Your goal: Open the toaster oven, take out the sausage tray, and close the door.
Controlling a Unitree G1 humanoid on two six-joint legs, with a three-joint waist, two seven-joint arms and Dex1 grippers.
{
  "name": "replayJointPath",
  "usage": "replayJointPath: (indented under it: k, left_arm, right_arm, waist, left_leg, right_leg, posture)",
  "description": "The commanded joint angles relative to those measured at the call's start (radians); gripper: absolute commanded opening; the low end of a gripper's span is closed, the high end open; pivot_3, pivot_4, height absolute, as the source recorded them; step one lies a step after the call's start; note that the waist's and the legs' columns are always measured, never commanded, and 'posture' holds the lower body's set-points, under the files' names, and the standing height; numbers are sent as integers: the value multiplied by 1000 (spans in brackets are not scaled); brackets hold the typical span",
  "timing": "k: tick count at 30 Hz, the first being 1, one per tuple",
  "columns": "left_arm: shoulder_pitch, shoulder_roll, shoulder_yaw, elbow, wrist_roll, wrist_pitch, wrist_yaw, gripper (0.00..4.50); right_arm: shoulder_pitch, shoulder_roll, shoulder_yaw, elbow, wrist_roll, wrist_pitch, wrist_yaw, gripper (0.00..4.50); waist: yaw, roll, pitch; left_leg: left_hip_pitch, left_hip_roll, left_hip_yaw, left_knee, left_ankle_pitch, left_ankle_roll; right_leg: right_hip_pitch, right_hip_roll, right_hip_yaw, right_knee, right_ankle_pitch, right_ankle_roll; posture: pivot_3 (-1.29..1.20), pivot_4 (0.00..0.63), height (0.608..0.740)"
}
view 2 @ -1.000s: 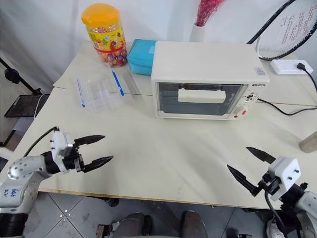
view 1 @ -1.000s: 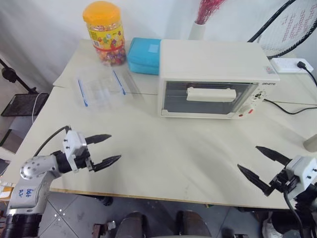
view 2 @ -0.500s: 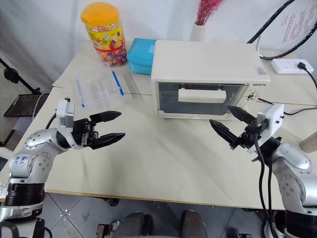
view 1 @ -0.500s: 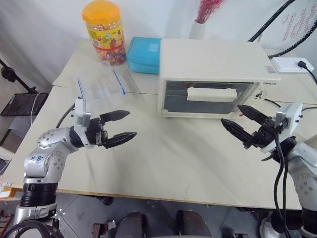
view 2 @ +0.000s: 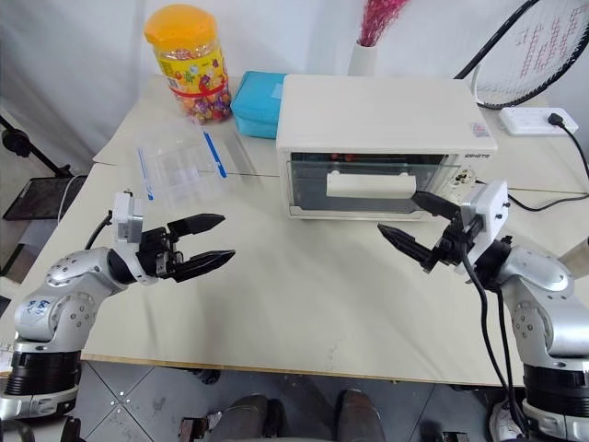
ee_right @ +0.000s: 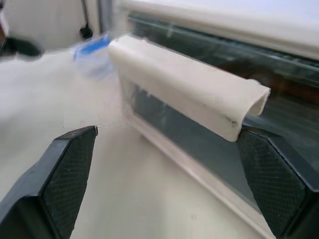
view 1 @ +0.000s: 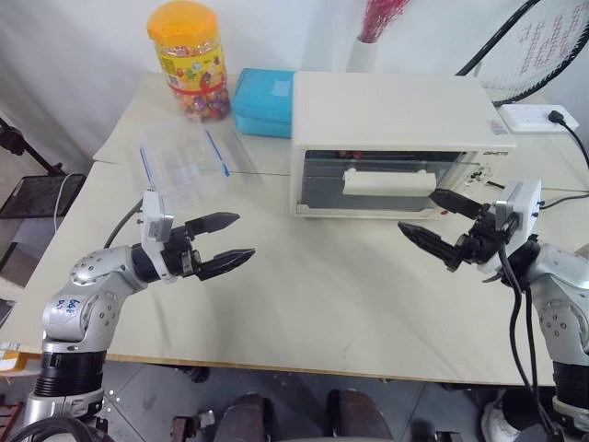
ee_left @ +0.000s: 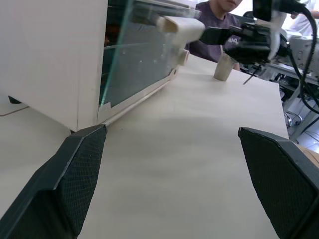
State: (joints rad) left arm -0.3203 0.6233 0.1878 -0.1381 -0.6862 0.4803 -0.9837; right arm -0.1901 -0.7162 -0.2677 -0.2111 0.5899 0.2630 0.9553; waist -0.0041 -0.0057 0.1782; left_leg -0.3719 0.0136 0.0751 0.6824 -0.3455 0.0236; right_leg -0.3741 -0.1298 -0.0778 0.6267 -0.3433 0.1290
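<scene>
On the left, a blue handwritten mark is seen on the silver left forearm, too small to be read. The left gripper (view 1: pixel 224 242) is held above the bare cream table (view 1: pixel 304 304), its two black, tapering, textured fingers spread wide and nothing grasped between them. Behind it a clear plastic box (view 1: pixel 184 164) with blue edges is lying flat, and a yellow-lidded candy jar (view 1: pixel 191 60) with a colourful, unreadable label is standing beside a teal lunch box (view 1: pixel 265 89). Toward the middle, the toaster oven (view 1: pixel 396 138), a smooth cream-white box, is seen with its door (view 1: pixel 386 184) of tinted glass slightly open at the top, the long rounded bar handle (ee_right: pixel 184 89) across its upper part. A small dark brand word at the upper right front corner cannot be read. The sausage tray cannot be made out; only a reddish strip is glimpsed behind the glass. On the right, the right gripper (view 1: pixel 440 228) is held with fingers wide apart and empty, just before the door's right end, where a second ago it was low at the table's near edge; the left has also been raised.
</scene>
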Motion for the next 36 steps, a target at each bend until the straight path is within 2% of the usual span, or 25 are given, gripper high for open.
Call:
replayJointPath:
  k: [1, 3, 7, 14, 19, 24, 28, 31, 34, 36]
  left_arm:
    - [-62, -27, 12, 19, -21, -5, 15, 3889]
    - [-118, -60, -12, 61, 4, -25, 20, 3272]
    - [-270, -190, -88, 209, 111, -139, 70, 2069]
    - [-380, -321, -189, 370, 220, -256, 45, 26]
    - [-407, -364, -220, 440, 276, -295, 57, 26]
    - [-373, -375, -258, 419, 286, -286, 11, 26]
    - [-331, -351, -340, 437, 405, -365, 11, 26]
    - [-308, -370, -355, 417, 407, -336, 22, 26]
    - [-289, -381, -364, 396, 415, -333, 28, 26]
    - [-280, -384, -364, 390, 421, -328, 39, 26]
  right_arm:
    - [46, -24, 38, -66, -70, -133, 93, 4500]
    - [71, -20, 35, -49, -95, -180, 105, 4500]
    - [72, -5, 33, 0, -132, -245, 100, 4500]
    - [76, 2, 35, 13, -149, -287, 87, 4500]
    - [136, 2, 1, -25, -147, -287, 58, 4500]
    - [299, 25, -71, -106, -156, -273, -20, 4500]
    - [515, 74, -215, -75, -215, -365, -73, 4500]
    - [611, 83, -318, -30, -231, -429, -85, 4500]
    - [634, 74, -371, -54, -220, -428, -109, 4500]
    - [595, 54, -358, -70, -245, -428, -130, 4500]
  waist:
    - [0, 0, 0]
    - [2, 0, 0]
    - [6, 0, 0]
    - [3, -1, 1]
    - [8, -2, 1]
    - [29, -2, 1]
    - [42, -2, 1]
    - [47, -1, 1]
    - [34, -2, 1]
    - [22, -2, 1]
  left_leg:
    - [0, 0, 0, 0, 0, 0]
    - [0, 0, 1, 0, 0, -1]
    - [1, -1, 1, 1, 1, 0]
    - [0, -1, 1, 0, 1, 0]
    - [0, -1, 1, 1, 1, 0]
    - [0, -2, 1, 1, 1, 0]
    - [-1, -3, 0, 1, 1, 1]
    - [-1, -4, 2, 1, 1, 1]
    - [0, -4, 4, 1, 1, 3]
    - [1, -3, 4, 1, 2, 2]
  right_leg:
    - [0, 0, 0, 0, 0, 0]
    - [0, 0, 0, 0, 0, 0]
    - [0, 0, 0, 1, 0, 1]
    - [-1, 1, -2, 0, 0, 1]
    - [0, 0, -2, 0, 1, 1]
    - [0, 0, -3, 0, 1, 1]
    - [1, 0, -3, -1, 1, 2]
    - [1, -1, -1, -3, 2, 4]
    - [2, -1, 1, -5, 3, 6]
    - [2, -1, 1, -5, 3, 6]
  posture:
    - [0, 150, 740]
    - [0, 150, 740]
    - [0, 150, 740]
    - [0, 150, 740]
    - [0, 150, 740]
    - [0, 150, 740]
    - [0, 150, 740]
    - [0, 150, 740]
    - [0, 150, 740]
    - [0, 150, 740]
